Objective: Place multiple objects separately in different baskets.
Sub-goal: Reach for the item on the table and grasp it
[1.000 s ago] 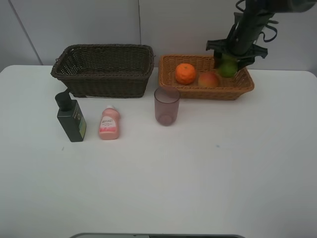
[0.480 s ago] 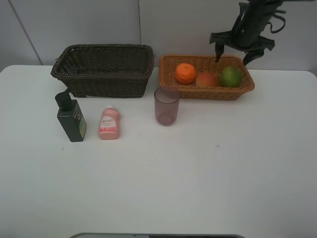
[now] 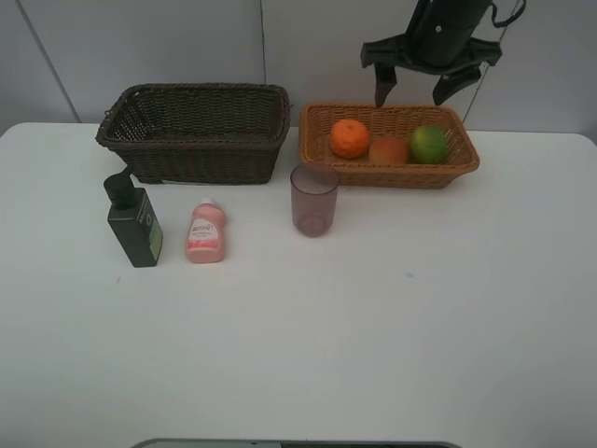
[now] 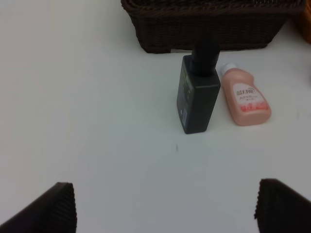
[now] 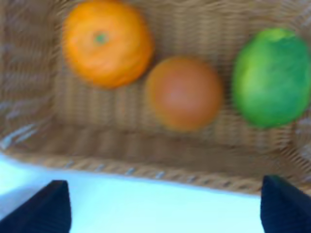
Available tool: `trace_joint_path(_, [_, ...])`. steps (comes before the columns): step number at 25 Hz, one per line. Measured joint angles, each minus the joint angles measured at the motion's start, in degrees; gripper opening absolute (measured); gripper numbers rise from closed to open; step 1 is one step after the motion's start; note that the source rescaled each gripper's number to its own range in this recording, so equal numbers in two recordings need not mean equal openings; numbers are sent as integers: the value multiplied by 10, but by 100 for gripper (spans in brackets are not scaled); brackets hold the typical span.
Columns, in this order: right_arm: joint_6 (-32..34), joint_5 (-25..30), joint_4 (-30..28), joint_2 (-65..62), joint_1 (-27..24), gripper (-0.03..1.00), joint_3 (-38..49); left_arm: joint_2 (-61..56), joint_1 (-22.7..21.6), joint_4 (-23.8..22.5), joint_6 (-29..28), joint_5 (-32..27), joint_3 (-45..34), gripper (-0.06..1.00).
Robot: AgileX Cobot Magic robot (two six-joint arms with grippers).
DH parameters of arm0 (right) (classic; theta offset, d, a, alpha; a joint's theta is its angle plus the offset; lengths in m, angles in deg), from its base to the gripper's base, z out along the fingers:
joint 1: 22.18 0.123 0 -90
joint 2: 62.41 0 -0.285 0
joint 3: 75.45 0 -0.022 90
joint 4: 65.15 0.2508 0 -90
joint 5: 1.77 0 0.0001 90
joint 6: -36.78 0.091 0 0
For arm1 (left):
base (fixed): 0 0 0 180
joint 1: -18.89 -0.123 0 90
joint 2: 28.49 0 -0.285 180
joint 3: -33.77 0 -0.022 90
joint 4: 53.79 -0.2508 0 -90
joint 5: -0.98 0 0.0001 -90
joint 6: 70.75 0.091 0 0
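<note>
The orange-tan basket (image 3: 464, 161) holds the orange (image 3: 350, 138), the red-yellow fruit (image 3: 391, 149) and the green fruit (image 3: 430, 144); all three show in the right wrist view: orange (image 5: 108, 42), red-yellow fruit (image 5: 183, 92), green fruit (image 5: 272, 75). My right gripper (image 3: 411, 94) is open and empty above the basket's back edge. The dark brown basket (image 3: 198, 131) stands at the back left. In front of it are the dark green pump bottle (image 3: 133, 221), the pink bottle (image 3: 205, 231) lying flat, and the mauve cup (image 3: 313, 200). My left gripper (image 4: 160, 206) is open, apart from the pump bottle (image 4: 198, 92) and pink bottle (image 4: 244, 96).
The white table (image 3: 373, 327) runs to a pale wall at the back. The left arm is out of the exterior high view. The cup stands close to the tan basket's front left corner.
My right gripper has let go of the green fruit, which now lies in the tan basket. The gripper has risen and moved left, open.
</note>
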Motion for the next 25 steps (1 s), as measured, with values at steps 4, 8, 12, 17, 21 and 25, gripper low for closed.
trace_joint_path(4, [-7, -3, 2, -44, 45, 61, 57, 0, 0, 0, 0, 0, 0, 95])
trace_joint_path(8, [-16, -9, 2, -80, 82, 61, 104, 0, 0, 0, 0, 0, 0, 95])
trace_joint_path(12, [-20, -9, 2, -106, 112, 61, 137, 0, 0, 0, 0, 0, 0, 95])
trace_joint_path(17, [-20, -9, 18, -147, 120, 61, 177, 0, 0, 0, 0, 0, 0, 95])
trace_joint_path(21, [-12, -11, 26, -203, 93, 61, 227, 0, 0, 0, 0, 0, 0, 95])
trace_joint_path(25, [-2, -22, 26, -281, 42, 61, 288, 0, 0, 0, 0, 0, 0, 95])
